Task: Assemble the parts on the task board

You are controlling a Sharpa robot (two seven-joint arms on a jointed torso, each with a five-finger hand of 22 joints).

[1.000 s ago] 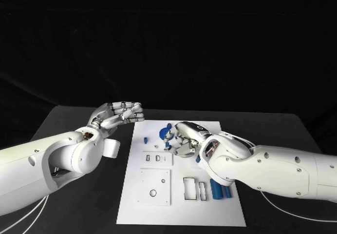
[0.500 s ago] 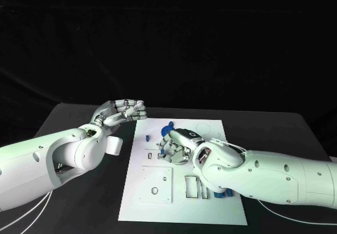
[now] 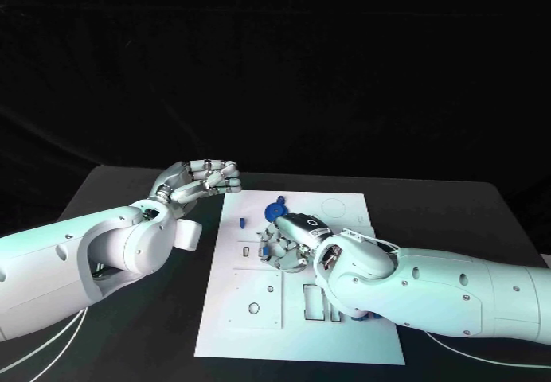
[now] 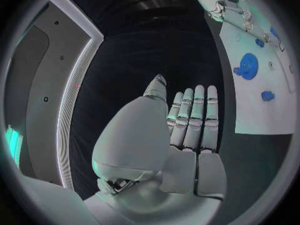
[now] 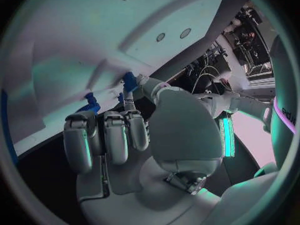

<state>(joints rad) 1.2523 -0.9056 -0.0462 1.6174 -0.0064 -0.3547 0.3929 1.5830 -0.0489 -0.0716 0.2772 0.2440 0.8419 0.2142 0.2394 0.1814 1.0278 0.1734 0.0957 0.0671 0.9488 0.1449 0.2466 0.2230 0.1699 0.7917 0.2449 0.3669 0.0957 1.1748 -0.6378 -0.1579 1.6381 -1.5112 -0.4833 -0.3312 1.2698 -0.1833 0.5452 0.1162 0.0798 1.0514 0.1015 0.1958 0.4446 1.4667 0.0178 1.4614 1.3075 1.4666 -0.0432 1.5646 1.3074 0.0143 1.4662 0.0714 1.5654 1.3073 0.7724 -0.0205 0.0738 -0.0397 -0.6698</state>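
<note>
The left hand (image 3: 201, 181) is held curled above the counter (image 3: 127, 187), just off the left edge of the task board (image 3: 345, 334); nothing is seen in it, and its fingers (image 4: 194, 115) lie closed side by side. It is best kept there, clear of the work. Further right, the right hand (image 3: 290, 239) is held above the middle of the board, its fingers bent down; whether a part is pinched cannot be told. A small blue piece (image 5: 129, 80) is seen just beyond its fingertips (image 5: 128, 105), and a round blue part (image 3: 275, 211) lies just past the hand. The seating is judged to call for slow, upright pressure, with the piece aligned over its slot first.
</note>
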